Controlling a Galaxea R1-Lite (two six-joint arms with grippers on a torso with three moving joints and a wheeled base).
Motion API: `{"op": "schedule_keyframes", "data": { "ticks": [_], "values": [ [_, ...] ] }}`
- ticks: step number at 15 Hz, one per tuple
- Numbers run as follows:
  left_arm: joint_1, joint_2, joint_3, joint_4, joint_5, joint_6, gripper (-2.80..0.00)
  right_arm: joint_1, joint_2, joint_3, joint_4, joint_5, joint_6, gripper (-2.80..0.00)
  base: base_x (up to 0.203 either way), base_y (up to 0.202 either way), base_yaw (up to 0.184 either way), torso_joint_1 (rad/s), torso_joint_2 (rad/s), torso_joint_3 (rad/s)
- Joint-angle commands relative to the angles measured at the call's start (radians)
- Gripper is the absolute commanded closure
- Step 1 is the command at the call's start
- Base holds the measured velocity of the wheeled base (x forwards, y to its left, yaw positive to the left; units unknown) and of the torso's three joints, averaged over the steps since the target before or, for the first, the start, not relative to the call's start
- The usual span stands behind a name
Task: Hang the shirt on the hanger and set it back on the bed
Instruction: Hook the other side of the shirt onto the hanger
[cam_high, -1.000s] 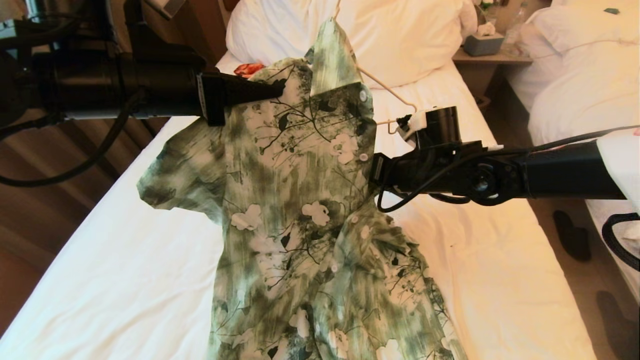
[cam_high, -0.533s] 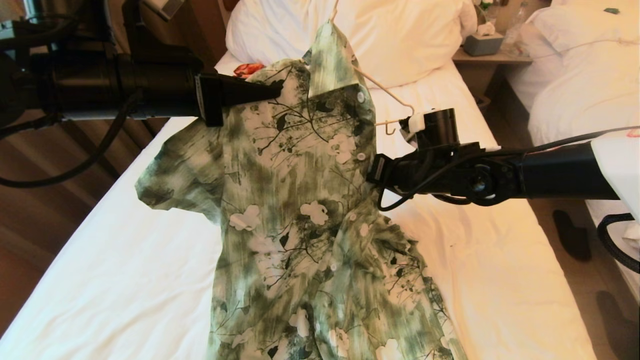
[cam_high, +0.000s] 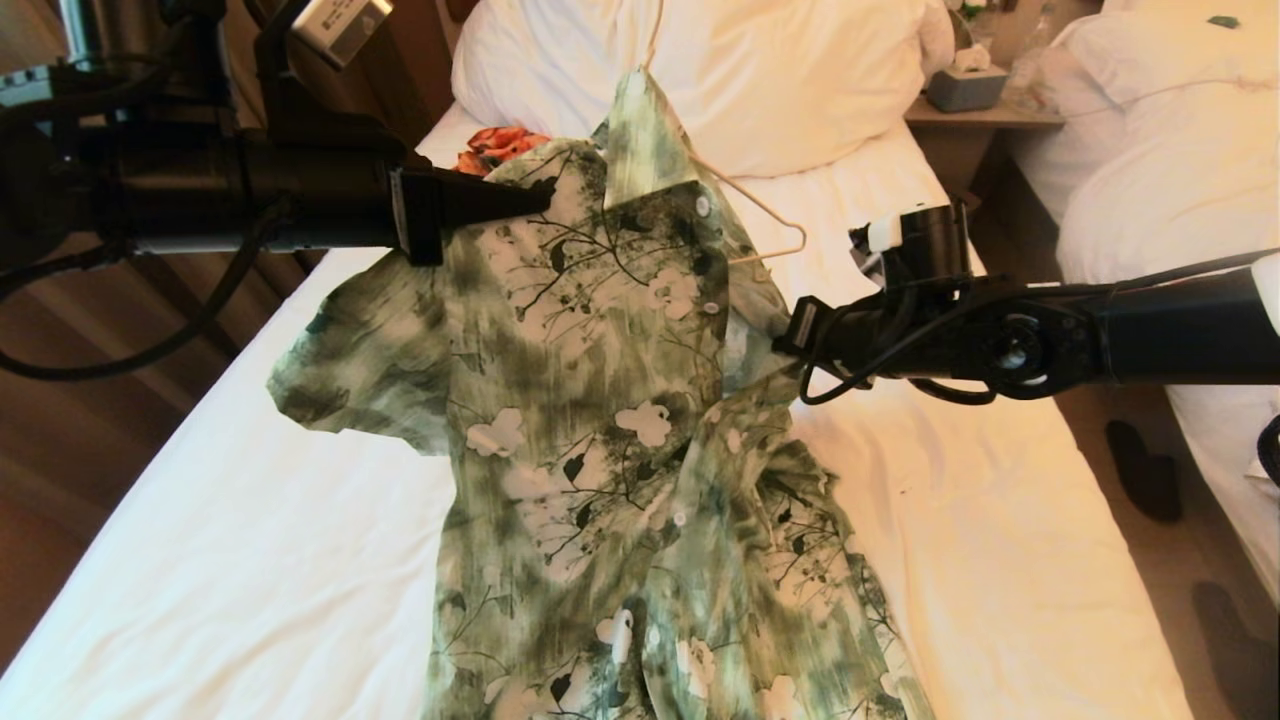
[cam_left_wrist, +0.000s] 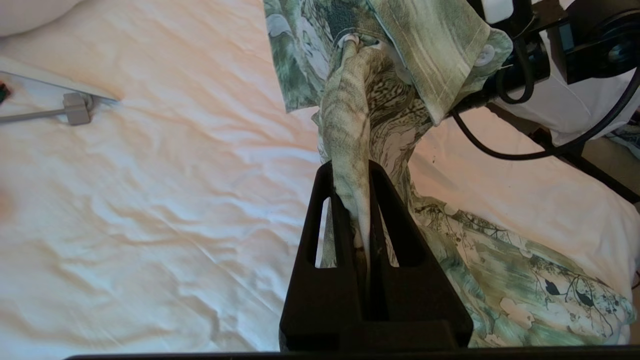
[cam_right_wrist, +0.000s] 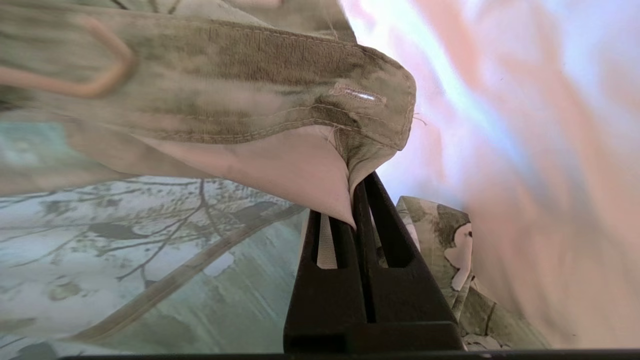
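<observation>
With the shirt (cam_high: 600, 420) held above the bed (cam_high: 250, 520), pinched at one shoulder by the closed left gripper (cam_high: 540, 192) and at the placket by the closed right gripper (cam_right_wrist: 357, 195), the free side was best drawn gently over the hanger's (cam_high: 770, 215) bare arm

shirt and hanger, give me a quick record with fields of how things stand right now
shirt: lifted at its top end, lower part lying on the bed
hanger: one arm under the left shoulder, the other arm bare, sticking out on the right
left gripper: jaws shut on shirt fabric at the left shoulder
right gripper: jaws shut on the shirt's front edge near a buttonhole
done: half hung, right shoulder not yet over the hanger
other: orange garment by the pillow
</observation>
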Motion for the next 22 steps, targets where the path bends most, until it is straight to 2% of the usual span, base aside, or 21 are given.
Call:
{"op": "schedule_keyframes", "data": {
  "ticks": [1,12,22],
  "values": [
    [0.005,0.004,0.008,0.002,-0.004,0.001,0.0,-0.011,-0.008,0.001,-0.001,0.001,0.003,0.0,0.0,0.0,0.0,0.0,0.0,0.0],
    [0.02,-0.019,0.074,0.002,0.0,0.006,0.0,-0.081,-0.041,-0.006,-0.001,0.004,0.0,0.0,0.0,0.0,0.0,0.0,0.0,0.0],
    [0.018,-0.02,0.117,-0.001,0.0,0.014,0.0,-0.092,-0.095,-0.012,0.002,0.006,-0.015,0.0,0.0,0.0,0.0,0.0,0.0,0.0]
  ]
}}
